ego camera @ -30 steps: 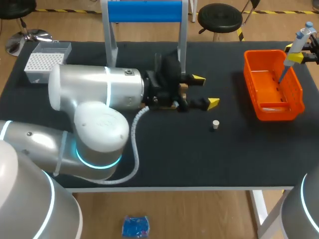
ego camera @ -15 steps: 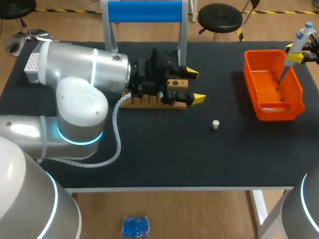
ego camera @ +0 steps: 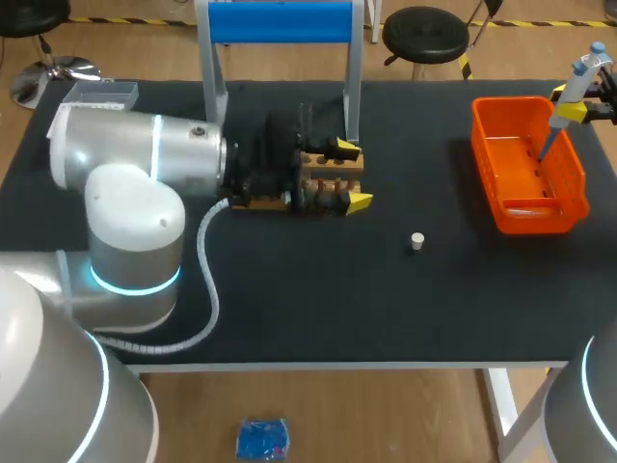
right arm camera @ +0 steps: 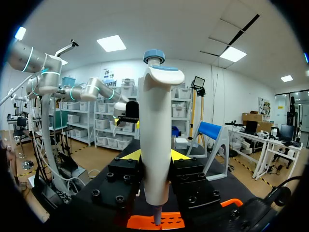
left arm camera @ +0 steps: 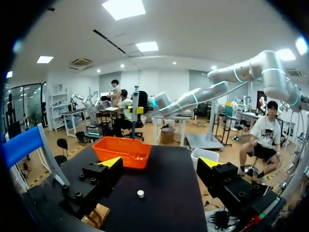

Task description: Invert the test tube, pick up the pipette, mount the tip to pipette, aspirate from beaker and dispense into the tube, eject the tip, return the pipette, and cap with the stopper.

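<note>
Where the right gripper (right arm camera: 155, 155) pinches the pipette (right arm camera: 157, 145), its long axis stands vert. — blue knob up, tip down over the orange bin (ego camera: 487, 164) at the far right. The left gripper (ego camera: 353, 176), fingers spread, sits over the wooden rack (ego camera: 333, 164) — stopper (ego camera: 416, 241) apart, w/ bare mat between.

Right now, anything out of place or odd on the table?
Nothing spilled or damaged that I can see. Only the stopper stands loose on the table, alone between the wooden rack and the orange bin, touching neither.
</note>
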{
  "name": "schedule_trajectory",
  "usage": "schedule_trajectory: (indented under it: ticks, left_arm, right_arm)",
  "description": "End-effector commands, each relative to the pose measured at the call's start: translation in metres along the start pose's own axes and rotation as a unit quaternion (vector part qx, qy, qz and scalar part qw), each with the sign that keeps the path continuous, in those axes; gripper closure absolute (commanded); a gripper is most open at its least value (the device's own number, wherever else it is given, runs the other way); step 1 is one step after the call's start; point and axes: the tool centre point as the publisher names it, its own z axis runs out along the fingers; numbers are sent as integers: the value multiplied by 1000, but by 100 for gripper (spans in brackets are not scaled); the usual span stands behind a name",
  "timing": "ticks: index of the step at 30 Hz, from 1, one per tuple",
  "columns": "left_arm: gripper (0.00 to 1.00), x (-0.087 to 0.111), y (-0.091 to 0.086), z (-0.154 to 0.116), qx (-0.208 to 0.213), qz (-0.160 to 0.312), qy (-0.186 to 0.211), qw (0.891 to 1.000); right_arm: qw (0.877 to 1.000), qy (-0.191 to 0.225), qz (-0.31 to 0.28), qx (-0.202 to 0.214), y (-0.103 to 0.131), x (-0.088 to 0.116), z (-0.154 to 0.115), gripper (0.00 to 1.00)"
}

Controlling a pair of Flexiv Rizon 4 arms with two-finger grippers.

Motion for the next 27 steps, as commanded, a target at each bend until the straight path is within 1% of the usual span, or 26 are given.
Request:
schedule_trajectory:
  ticks: [1, 6, 9, 11, 13, 19, 22, 27]
  left_arm:
    - [0, 3, 4, -5, 17, 3, 1, 1000]
    - [0, -1, 2, -11, 19, 5, -9, 1000]
    - [0, -6, 4, -16, 19, -5, -28, 999]
    - [0, -8, 5, -22, 23, -10, -48, 999]
    - [0, -9, 6, -25, 27, -4, -53, 998]
    - [0, -18, 11, -30, 38, 7, -50, 998]
    - [0, -24, 13, -31, 49, 6, -51, 997]
    - [0, -32, 14, -31, 50, -1, -53, 997]
  right_arm:
    - [1000, 1, 0, 1, 1, 0, 0, 100]
    - [1000, 1, 0, 1, 1, 0, 0, 100]
    - [1000, 1, 0, 1, 1, 0, 0, 100]
    - [1000, 1, 0, 1, 1, 0, 0, 100]
    - [1000, 1, 0, 1, 1, 0, 0, 100]
    - [1000, 1, 0, 1, 1, 0, 0, 100]
    - [1000, 1, 0, 1, 1, 0, 0, 100]
    - [1000, 1, 0, 1, 1, 0, 0, 100]
